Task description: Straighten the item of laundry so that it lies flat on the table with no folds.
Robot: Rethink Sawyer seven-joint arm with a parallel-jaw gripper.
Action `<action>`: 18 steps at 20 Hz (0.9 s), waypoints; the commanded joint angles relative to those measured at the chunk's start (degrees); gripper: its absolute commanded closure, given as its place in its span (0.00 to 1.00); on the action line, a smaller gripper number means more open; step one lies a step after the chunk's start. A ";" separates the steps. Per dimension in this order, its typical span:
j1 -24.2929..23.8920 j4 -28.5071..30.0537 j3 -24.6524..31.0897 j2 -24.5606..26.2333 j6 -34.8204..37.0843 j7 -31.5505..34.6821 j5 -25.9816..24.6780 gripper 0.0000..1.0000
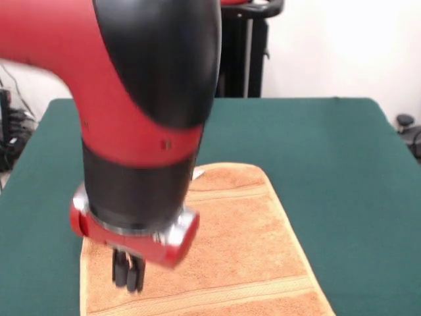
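While the red and black arm (131, 112) fills the left part of the view, its claw (127, 271) hangs well above the left side of the towel (243, 250). I cannot tell if the claw is apart or together. The orange-tan towel lies spread on the green tabletop (342, 171), with a small white tag (197, 173) at its far edge.

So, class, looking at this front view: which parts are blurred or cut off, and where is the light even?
Front view: the red and black arm looms close and soft-edged, hiding part of the towel; the end effector is dark and blurred, so its state is unclear; the towel runs off the bottom edge; the green table is evenly lit, without glare.
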 commanded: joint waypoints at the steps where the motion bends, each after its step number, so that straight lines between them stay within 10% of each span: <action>1: 1.33 9.49 1.61 -5.34 11.57 -3.57 0.72 1.00; 18: 1.09 41.58 -3.87 -11.21 -13.37 4.19 9.72 1.00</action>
